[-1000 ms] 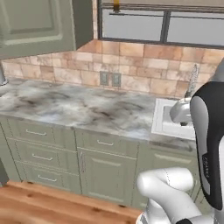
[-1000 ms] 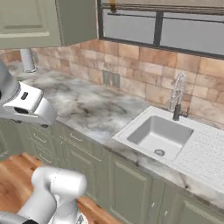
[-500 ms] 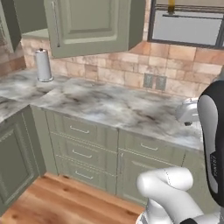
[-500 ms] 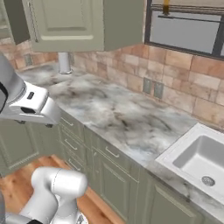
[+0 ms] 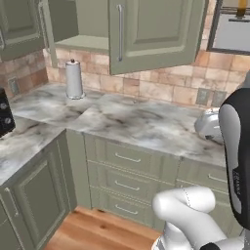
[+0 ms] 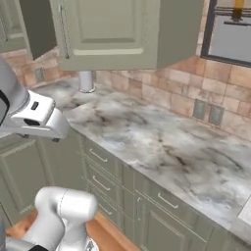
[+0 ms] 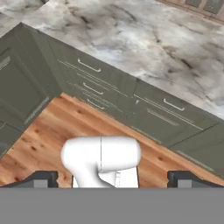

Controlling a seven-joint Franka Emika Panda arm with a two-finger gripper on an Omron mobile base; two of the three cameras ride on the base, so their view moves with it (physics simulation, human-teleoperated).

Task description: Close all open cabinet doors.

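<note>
Up on the wall, a tall sage grey-green cabinet door with a recessed centre panel and a long vertical silver bar handle stands swung out over the grey-veined marble counter, leaving the shelf space behind it open to the room; that is one of the doors the job calls for, and it hangs well above the arm's reach as the arm is posed. The two-finger gripper points down at the wooden floor and the drawer fronts below the counter, its dark tips set wide apart with nothing between them, so I take it as open and idle, tucked for travel, not working. A white paper towel roll stands upright by the tiled backsplash, clear of the door's swing.
</note>
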